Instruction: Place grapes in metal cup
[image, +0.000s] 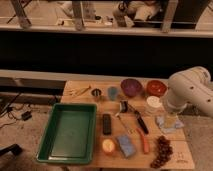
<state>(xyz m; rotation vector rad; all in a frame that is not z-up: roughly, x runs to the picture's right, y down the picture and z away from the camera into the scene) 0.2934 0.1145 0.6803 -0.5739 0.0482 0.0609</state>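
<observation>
The grapes (162, 151), a long bunch of dark reddish-purple berries, lie at the table's front right corner. The metal cup (96, 93), small, dark and shiny, stands at the back left of the table, next to a blue-grey cup (113, 92). My gripper (171, 118) hangs under the white arm housing (189, 91) at the table's right edge, over a pale blue cloth (168, 125). It is behind the grapes and far to the right of the metal cup.
A green tray (70, 131) fills the table's left side. A purple bowl (131, 87), red bowl (156, 87) and white container (153, 104) stand at the back right. A black remote (107, 123), yellow-red fruit (108, 146), blue sponge (126, 145) and orange carrot (144, 142) lie mid-table.
</observation>
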